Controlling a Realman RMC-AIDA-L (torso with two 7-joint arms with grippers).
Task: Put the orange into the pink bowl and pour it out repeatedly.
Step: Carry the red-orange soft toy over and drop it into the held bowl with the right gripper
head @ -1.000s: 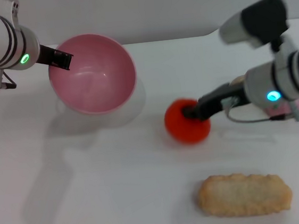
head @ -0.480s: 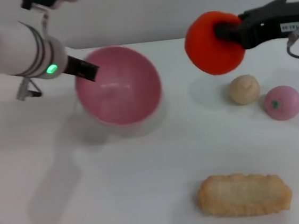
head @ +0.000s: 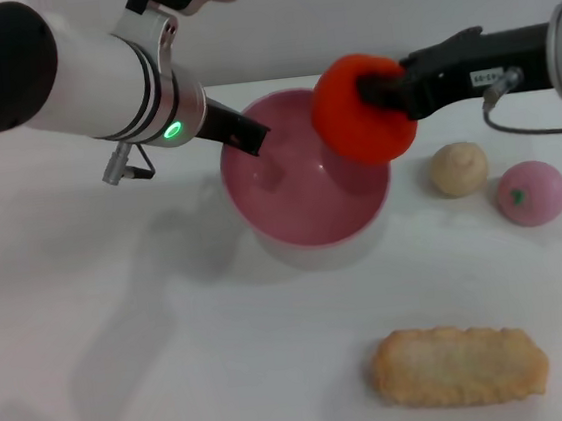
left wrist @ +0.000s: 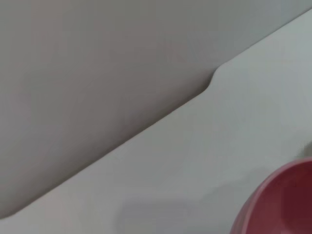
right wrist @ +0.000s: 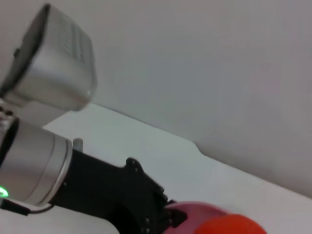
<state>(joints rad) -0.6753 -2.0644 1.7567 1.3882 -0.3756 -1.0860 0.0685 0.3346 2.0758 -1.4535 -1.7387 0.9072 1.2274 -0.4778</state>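
Since half a second ago, your right gripper (head: 381, 94), clamped on the orange (head: 359, 109), rose, while your left gripper moved the pink bowl (head: 305, 203), pinched by the rim, under it; releasing there, near the edge, the orange could fall outside.

No text can be read in any view. The one candidate is a small white label (head: 484, 77) on the black body of the right gripper (head: 377, 91), at the upper right of the head view; dark marks stand on it, but they are too small to make out. Both wrist views show no lettering, numbers or signs.
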